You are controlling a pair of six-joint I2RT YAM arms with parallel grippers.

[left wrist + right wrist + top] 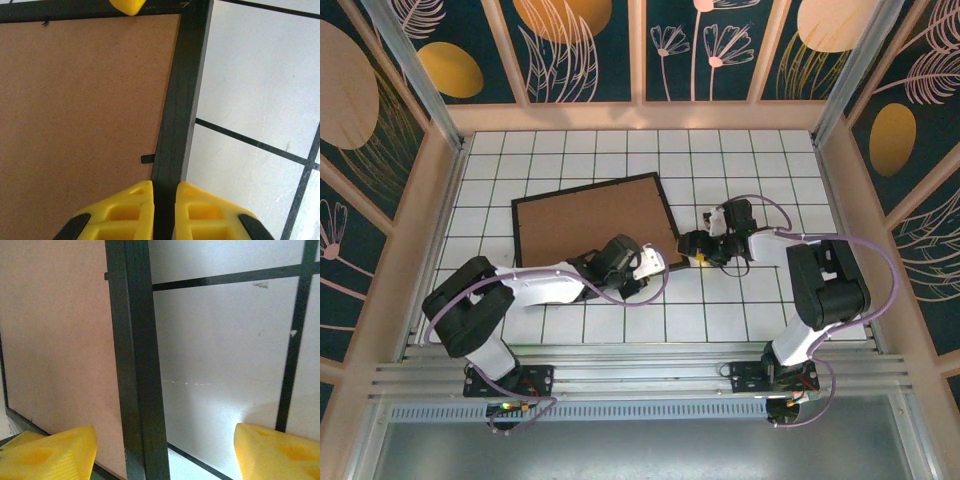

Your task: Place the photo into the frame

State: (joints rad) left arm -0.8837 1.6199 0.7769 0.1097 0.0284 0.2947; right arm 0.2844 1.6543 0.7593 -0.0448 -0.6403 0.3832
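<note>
The black frame (667, 220) lies back up on the tiled table, and its brown backing board (590, 225) covers the opening. The photo is hidden. My left gripper (658, 265) reaches along the frame's near edge by the near right corner. In the left wrist view the gripper (165, 192) is shut above the black moulding (180, 100), with the board (85, 125) to its left. My right gripper (688, 250) is at the frame's right edge. In the right wrist view this gripper (165, 435) stands open astride the moulding (135, 365), not touching it.
The table (760, 160) is white tile with black grid lines. Low wooden walls (840, 190) close it in at the left, back and right. One yellow fingertip (127, 5) of my right gripper shows beside the frame's corner in the left wrist view.
</note>
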